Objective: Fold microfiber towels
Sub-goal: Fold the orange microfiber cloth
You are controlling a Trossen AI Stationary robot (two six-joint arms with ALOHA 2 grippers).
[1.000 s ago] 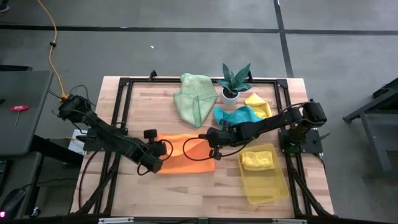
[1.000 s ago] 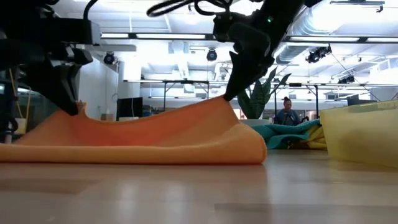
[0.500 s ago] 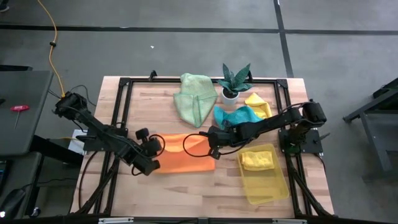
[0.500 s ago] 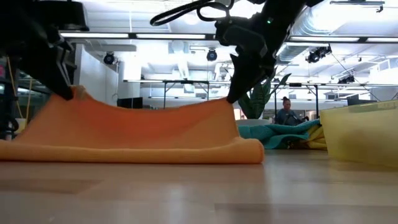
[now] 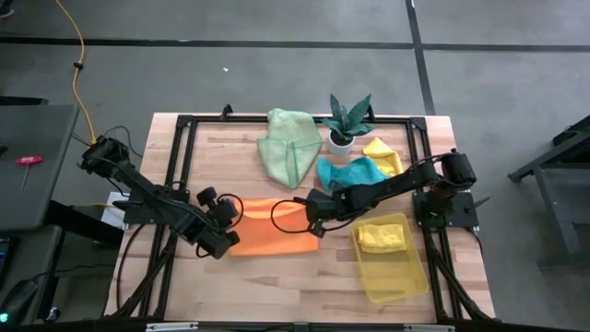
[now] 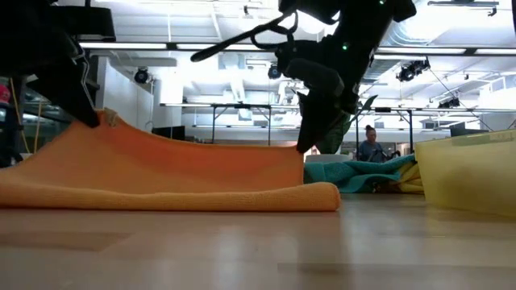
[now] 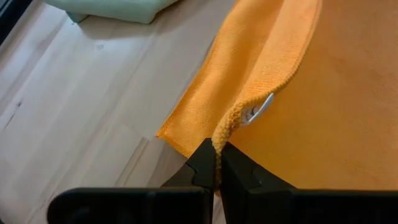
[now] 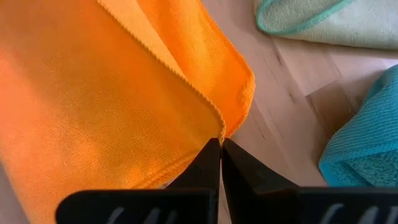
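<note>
Orange towel (image 5: 274,230) lies in the near-middle of the table (image 5: 304,286), its long axis running left to right between the two arms, and the coming move turns on that axis: each arm pinches one end of the same lifted edge, so the edge hangs as a line strung from one claw to the other.

The left gripper (image 5: 221,231) is clamped tight on the left corner; in the left wrist view the hem and a small white tag (image 7: 258,111) rise straight out of the closed fingers (image 7: 205,165). The right gripper (image 5: 312,213) is likewise pinched shut on the right corner, where the right wrist view shows the stitched edge running into the fingertips (image 8: 211,155). Neither arm is nearer; each holds its own end.

From the low view the held edge slopes, higher at the left gripper (image 6: 85,105) and lower toward the right gripper (image 6: 310,133), while the doubled lower part rests on the wood with a rolled fold facing the camera. The towel seems already doubled along its length, though how squarely the layers meet is hard to judge from here.

Farther back, well apart from it, lie the pale green towel (image 5: 288,145), the teal towel (image 5: 352,171) and a yellow towel (image 5: 380,150); another yellow cloth (image 5: 383,237) sits in the tray (image 5: 398,281).
</note>
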